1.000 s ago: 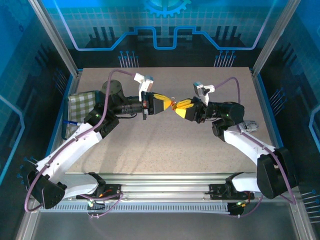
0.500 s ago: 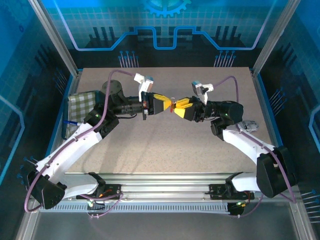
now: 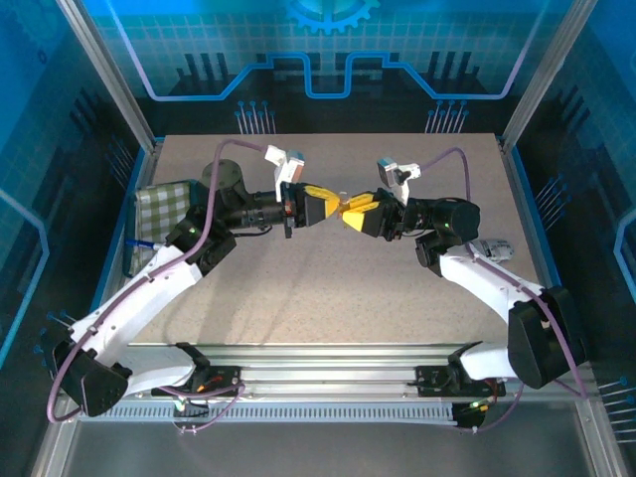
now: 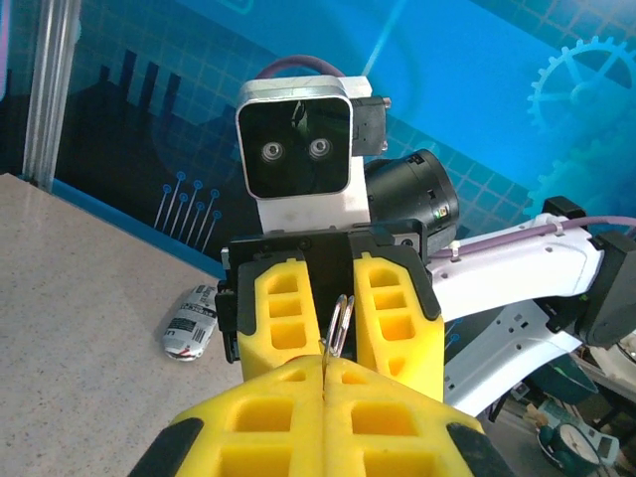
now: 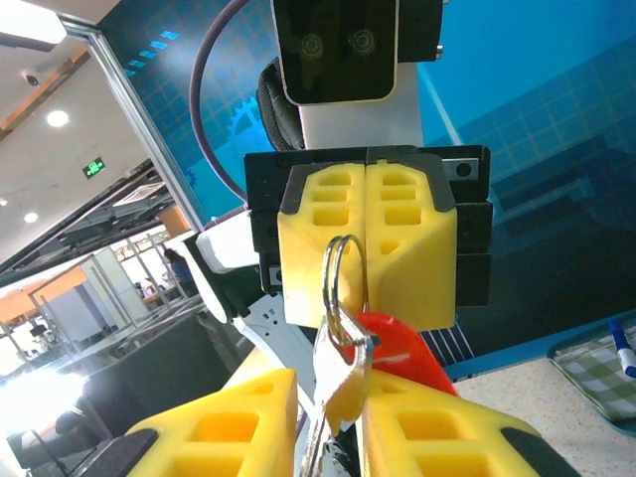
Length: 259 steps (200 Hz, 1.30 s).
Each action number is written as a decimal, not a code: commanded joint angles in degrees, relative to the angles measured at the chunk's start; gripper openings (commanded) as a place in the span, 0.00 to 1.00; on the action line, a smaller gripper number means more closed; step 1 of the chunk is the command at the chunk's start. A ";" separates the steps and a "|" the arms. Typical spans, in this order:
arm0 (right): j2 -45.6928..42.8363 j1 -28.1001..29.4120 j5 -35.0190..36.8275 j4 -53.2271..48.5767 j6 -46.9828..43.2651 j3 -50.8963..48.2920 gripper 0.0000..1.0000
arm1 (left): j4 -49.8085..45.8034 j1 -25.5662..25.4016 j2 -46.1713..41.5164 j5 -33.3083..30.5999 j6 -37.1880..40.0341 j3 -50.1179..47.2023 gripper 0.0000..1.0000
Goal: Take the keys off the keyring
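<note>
Both grippers meet above the middle of the table. My left gripper (image 3: 334, 208) (image 4: 325, 370) is shut on a silver keyring (image 4: 339, 323) (image 5: 344, 270), pinching its edge. From the ring hang a grey metal key (image 5: 341, 370) and a red tag (image 5: 399, 355). My right gripper (image 3: 351, 213) (image 5: 333, 393) faces the left one, its yellow fingers (image 4: 284, 316) narrowly apart with the key's head between them. The key's blade points down between the pads. In the top view the ring and key are too small to make out.
A green checked cloth (image 3: 159, 204) (image 5: 596, 376) lies at the table's left edge with a blue pen (image 5: 620, 348) on it. A small crumpled grey packet (image 3: 494, 246) (image 4: 190, 323) lies at the right.
My right gripper has edged left toward the left gripper, closing the gap between the yellow fingers. The left arm has stayed put.
</note>
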 commanded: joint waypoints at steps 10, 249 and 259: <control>-0.20 0.24 -0.31 2.34 0.40 0.55 0.21 | -0.84 -0.24 -1.93 -2.22 2.36 -0.36 0.00; -22.46 13.39 44.81 -86.23 -84.39 9.37 0.00 | 8.21 -12.63 -11.78 -31.22 37.88 -14.22 0.00; -23.18 14.15 46.51 -85.16 -85.03 8.51 0.00 | 8.53 -12.61 -11.94 -31.23 37.88 -14.52 0.00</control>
